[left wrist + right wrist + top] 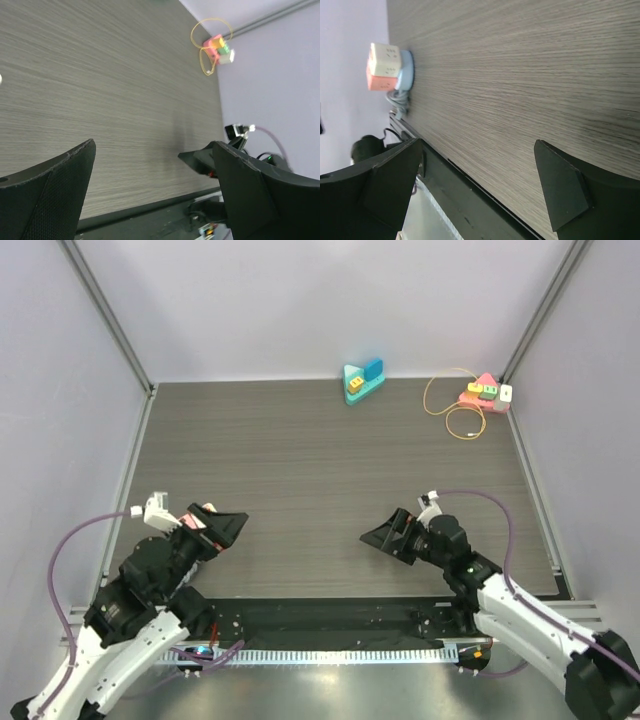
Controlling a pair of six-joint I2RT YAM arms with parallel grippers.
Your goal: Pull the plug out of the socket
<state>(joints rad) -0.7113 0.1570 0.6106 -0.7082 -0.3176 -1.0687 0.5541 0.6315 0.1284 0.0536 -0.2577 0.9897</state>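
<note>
1. One table (320, 470), dark and wood-grained, is seen carrying everything.
2. Two arms are counted: the left arm (130, 610) at the near left and the right arm (510, 605) at the near right, the left held well up and the right held low by the near edge.
3. Two grippers are counted. The left gripper (238, 524) is shown with its jaws spread wide and nothing between them. The right gripper (370, 537) is gaping just as wide, also empty. They are pointed towards each other across the near middle.
4. Two socket blocks are counted at the far edge: the teal socket block (350, 372) at far centre and the pink socket block (470, 399) in the far right corner.
5. One orange cable (448, 423) is seen, looped on the table just beside the pink socket block.
6. A yellow piece (356, 387) and a blue piece (373, 368) are seated in the teal socket block. A second yellow piece (477, 389) and a green piece (490, 392) are seated in the pink one, with the white plug (506, 393) at its right end. All of it is well apart from both grippers, far beyond them.
</note>
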